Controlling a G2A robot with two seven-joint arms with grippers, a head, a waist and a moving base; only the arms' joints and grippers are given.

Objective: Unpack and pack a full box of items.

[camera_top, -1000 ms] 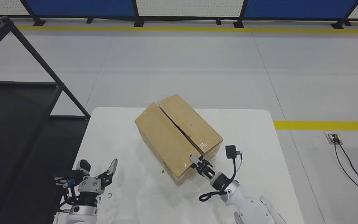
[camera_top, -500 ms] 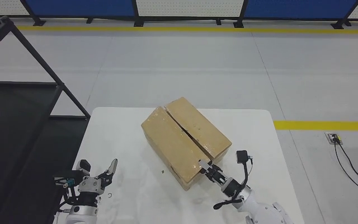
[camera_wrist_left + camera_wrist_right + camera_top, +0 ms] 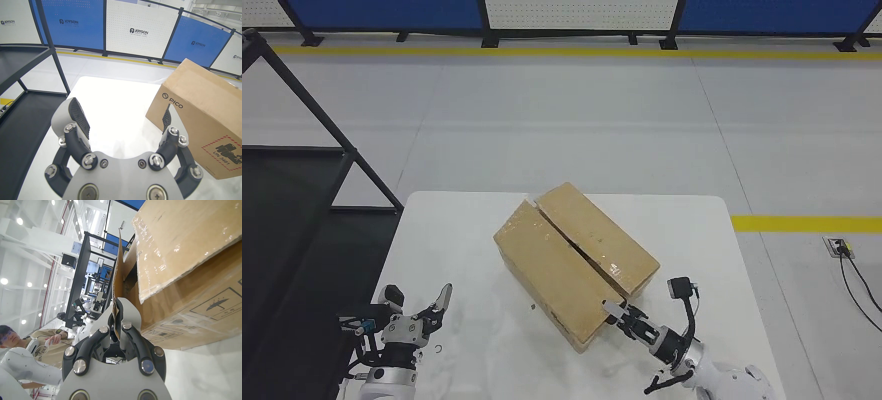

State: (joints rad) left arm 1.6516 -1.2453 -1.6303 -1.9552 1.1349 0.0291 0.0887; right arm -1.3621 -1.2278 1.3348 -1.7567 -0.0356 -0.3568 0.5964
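A brown cardboard box (image 3: 572,260) lies at an angle in the middle of the white table (image 3: 462,240), its two top flaps meeting along a seam. My right gripper (image 3: 614,313) is at the box's near corner, shut on the edge of a cardboard flap (image 3: 116,306) that stands up between its fingers. The taped second flap (image 3: 170,243) lies beside it. My left gripper (image 3: 422,312) hovers open and empty over the table's near left corner, apart from the box (image 3: 198,113), which stands just beyond one of its fingertips (image 3: 167,116).
A black metal shelf rack (image 3: 292,200) stands beside the table on the left. Bare table surface lies to the left of the box and around my left gripper. A yellow floor line (image 3: 807,223) runs off to the right.
My right gripper has drawn back toward the table's near right corner with the flap edge held, and the box has slid and turned slightly with it. The left arm has stayed still.
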